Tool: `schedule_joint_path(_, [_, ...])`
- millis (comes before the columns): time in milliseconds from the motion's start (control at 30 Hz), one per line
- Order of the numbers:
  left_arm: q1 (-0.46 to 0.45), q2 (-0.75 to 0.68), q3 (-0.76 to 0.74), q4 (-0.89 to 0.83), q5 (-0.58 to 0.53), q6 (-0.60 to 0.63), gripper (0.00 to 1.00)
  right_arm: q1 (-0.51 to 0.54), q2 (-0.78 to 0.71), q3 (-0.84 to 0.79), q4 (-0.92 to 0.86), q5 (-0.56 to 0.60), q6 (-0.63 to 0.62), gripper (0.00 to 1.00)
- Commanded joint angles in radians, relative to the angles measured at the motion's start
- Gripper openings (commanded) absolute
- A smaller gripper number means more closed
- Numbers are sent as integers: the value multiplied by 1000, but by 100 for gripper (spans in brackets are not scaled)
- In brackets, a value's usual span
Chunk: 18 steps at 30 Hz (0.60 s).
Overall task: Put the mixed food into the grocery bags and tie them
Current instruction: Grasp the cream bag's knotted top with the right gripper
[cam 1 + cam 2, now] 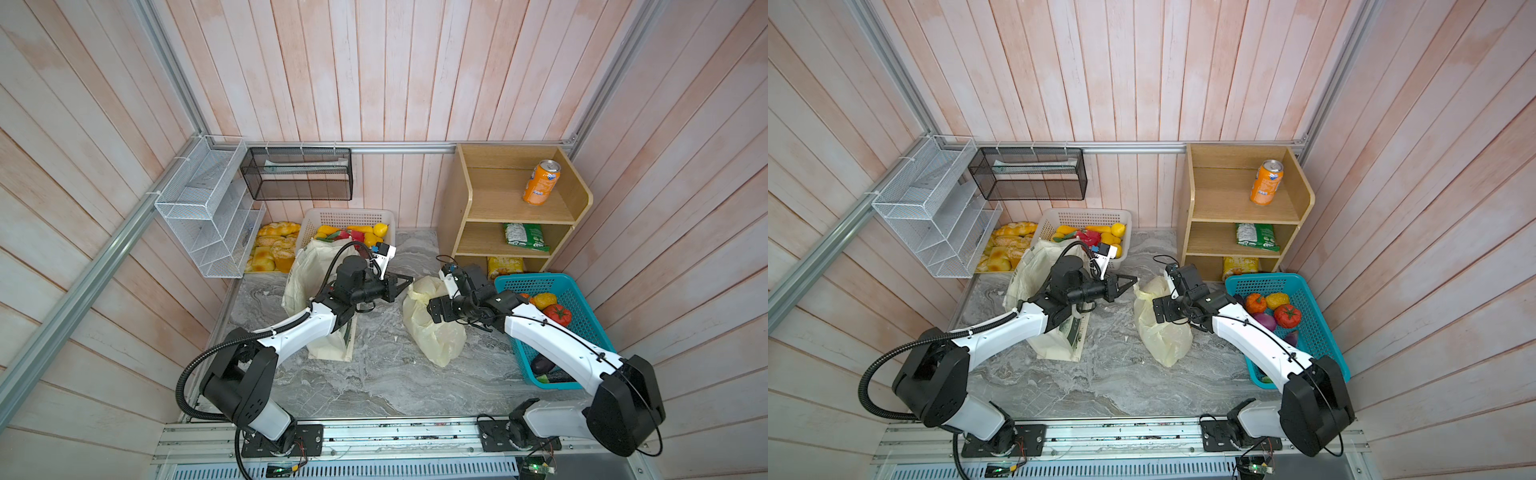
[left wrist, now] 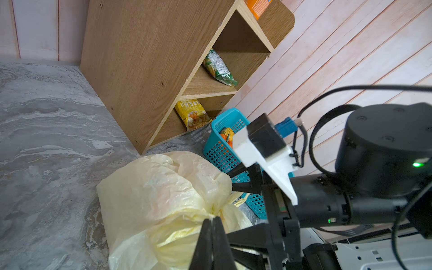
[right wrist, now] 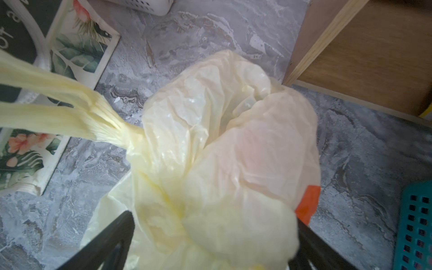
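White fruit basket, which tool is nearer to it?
Left. The left tool is close by the white basket; the right tool is farther off, open around the plastic bag.

Pale-yellow plastic bag [image 1: 436, 336] lies bulging on the marbled table [image 1: 374, 386]. Left gripper [image 1: 410, 278], fingers pinched together, sits at the bag's far top corner. Right gripper [image 1: 434, 311] is low over the bag's right side. Cream cloth tote [image 1: 305, 266] stands left of the bag, blue basket [image 1: 523, 284] just right of it. Wooden shelf [image 1: 455, 208] with orange can [image 1: 540, 183] is behind it, to the right.
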Motion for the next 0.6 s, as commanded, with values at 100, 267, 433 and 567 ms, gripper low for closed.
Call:
schedule_joint_path(100, [0, 18, 33, -9, 25, 18, 0, 6, 75, 19, -6, 10, -32, 98])
schedule_joint_path(267, [0, 18, 35, -4, 31, 13, 0, 6, 108, 27, -8, -26, -23, 70])
schedule_joint_path(433, [1, 9, 41, -4, 30, -1, 19, 6, 81, 20, 5, -59, -10, 20])
schedule_joint_path(567, [6, -20, 66, -20, 29, -10, 39, 6, 49, 22, -8, -77, -3, 0])
